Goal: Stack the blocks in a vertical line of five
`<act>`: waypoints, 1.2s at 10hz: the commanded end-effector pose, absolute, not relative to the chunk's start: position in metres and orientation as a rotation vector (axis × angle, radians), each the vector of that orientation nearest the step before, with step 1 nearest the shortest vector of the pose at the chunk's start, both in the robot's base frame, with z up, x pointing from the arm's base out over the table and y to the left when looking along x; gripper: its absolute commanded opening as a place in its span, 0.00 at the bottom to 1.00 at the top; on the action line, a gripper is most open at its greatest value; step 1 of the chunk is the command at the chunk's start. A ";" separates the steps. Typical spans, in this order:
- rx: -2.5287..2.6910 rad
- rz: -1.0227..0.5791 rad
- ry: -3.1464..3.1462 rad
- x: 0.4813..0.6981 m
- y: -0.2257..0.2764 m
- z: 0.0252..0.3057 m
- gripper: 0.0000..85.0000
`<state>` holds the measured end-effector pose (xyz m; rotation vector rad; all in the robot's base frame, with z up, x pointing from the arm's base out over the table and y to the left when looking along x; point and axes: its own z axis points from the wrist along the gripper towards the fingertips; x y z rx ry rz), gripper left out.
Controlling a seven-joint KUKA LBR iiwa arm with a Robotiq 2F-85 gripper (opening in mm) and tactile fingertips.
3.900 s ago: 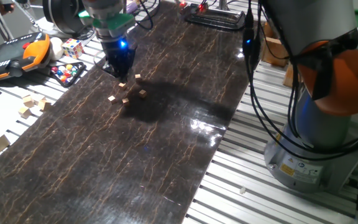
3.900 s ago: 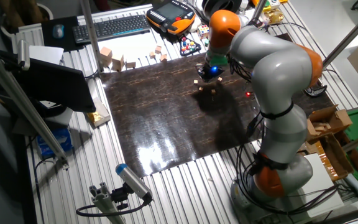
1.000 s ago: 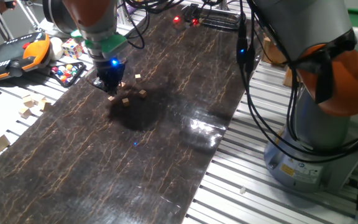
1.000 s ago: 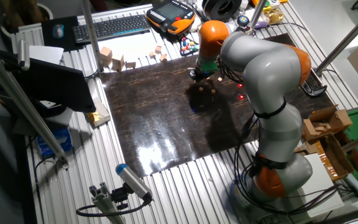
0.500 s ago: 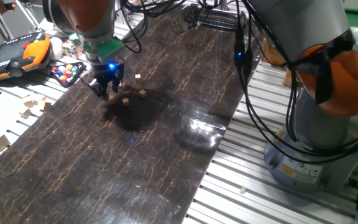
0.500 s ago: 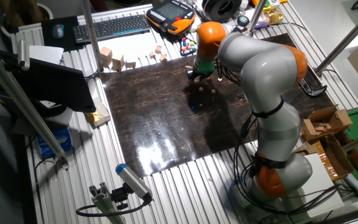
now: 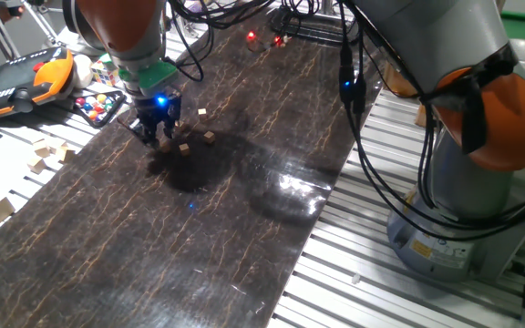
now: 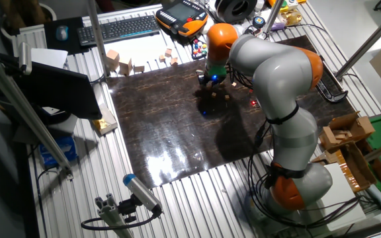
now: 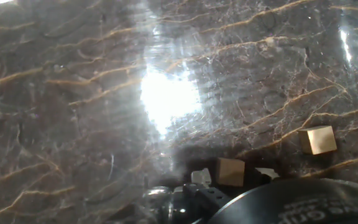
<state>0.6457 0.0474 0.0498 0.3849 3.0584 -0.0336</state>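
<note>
Gripper (image 7: 158, 135) low over the dark marbled mat (image 7: 244, 200), near the mat's far-left edge, close to the slatted table (image 7: 354, 264) strip there. Fingers straddle one small block (image 9: 230, 171) sitting between them in the hand view; fingers spread a little, contact with the block cannot be told.

Blocks: three more small cubes seen in one fixed view: one (image 7: 184, 147) just right of the gripper, one (image 7: 209, 138) a bit further right, one (image 7: 201, 113) behind those, toward the far end. Hand view also shows a second cube (image 9: 317, 139) to the right, apart from the one between the fingers. None stacked; all sit flat on the mat. A fifth cube is not clearly made out.

Open room: the whole near and right part of the mat is bare, glossy with glare. Left edge is crowded: puzzle cube (image 7: 107, 70), orange pendant (image 7: 25, 77), tray of coloured balls (image 7: 98, 105), a few larger pale blocks (image 7: 48, 155) on the slats. Robot base (image 7: 463, 200) and cables (image 7: 372, 137) stand off the mat's right edge.
</note>
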 end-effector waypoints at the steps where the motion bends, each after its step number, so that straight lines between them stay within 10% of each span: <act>1: 0.394 -0.034 3.059 0.645 0.048 0.048 0.49; 12: 0.408 -0.030 3.052 0.644 0.048 0.035 0.44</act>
